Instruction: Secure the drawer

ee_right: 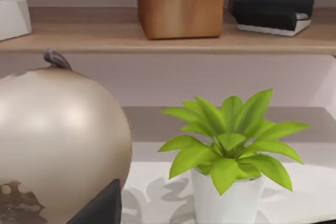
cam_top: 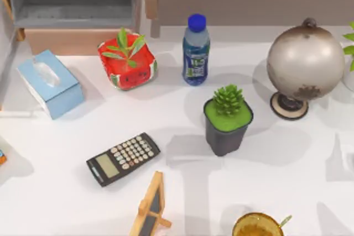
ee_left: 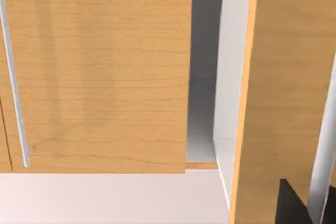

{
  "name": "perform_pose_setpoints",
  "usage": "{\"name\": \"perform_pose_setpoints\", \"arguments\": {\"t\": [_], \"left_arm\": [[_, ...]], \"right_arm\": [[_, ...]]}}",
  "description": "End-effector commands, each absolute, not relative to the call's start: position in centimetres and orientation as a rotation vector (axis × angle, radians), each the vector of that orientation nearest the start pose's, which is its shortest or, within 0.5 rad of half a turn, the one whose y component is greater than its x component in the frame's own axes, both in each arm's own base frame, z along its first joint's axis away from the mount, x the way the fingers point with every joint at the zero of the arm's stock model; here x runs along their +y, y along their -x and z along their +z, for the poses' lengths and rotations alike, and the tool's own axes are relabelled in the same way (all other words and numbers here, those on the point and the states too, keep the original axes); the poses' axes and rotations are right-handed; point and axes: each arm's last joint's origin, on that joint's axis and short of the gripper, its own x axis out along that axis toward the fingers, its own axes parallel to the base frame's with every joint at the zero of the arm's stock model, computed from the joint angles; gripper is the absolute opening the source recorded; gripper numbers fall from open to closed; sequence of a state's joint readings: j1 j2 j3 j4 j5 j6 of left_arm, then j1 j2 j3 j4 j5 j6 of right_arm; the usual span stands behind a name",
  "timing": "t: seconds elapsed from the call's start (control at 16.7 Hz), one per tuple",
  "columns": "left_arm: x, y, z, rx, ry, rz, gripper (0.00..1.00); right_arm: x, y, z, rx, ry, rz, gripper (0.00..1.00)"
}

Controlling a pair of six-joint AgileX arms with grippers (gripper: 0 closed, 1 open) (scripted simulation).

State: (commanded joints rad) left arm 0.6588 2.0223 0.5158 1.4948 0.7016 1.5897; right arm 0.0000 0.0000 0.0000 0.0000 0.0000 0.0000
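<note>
White-walled drawer with light tan wooden front (cam_top: 69,40) pulled open at white table's (cam_top: 276,192) far left; tool states unclear.

My right wrist view shows a globe (ee_right: 58,145) beside a leafy plant in a white pot (ee_right: 231,198) on the surface. Behind, a shelf (ee_right: 105,40) carries a wooden box (ee_right: 181,4) and a dark box (ee_right: 273,3).

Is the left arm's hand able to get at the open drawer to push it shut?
Probably yes. The drawer stands open at the table's far left, and nothing blocks its tan front; the tissue box sits nearer, off to the side.
</note>
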Motion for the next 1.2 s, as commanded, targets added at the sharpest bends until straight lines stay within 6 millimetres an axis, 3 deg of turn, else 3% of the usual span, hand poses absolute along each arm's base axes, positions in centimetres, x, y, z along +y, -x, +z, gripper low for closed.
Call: {"name": "perform_pose_setpoints", "arguments": {"t": [0.36,0.84,1.2], "left_arm": [[17.5,-25.5,9.1,-0.001,-1.556,-0.026,0.0],[17.4,-31.3,9.1,-0.002,-1.556,-0.026,0.0],[17.4,-31.6,9.0,0.006,-1.55,-0.029,0.0]], "right_arm": [[-0.1,-10.6,16.0,0.0,0.0,0.0,1.0],[-0.1,-10.6,16.0,0.0,0.0,0.0,1.0],[-0.1,-10.6,16.0,0.0,0.0,0.0,1.0]]}}
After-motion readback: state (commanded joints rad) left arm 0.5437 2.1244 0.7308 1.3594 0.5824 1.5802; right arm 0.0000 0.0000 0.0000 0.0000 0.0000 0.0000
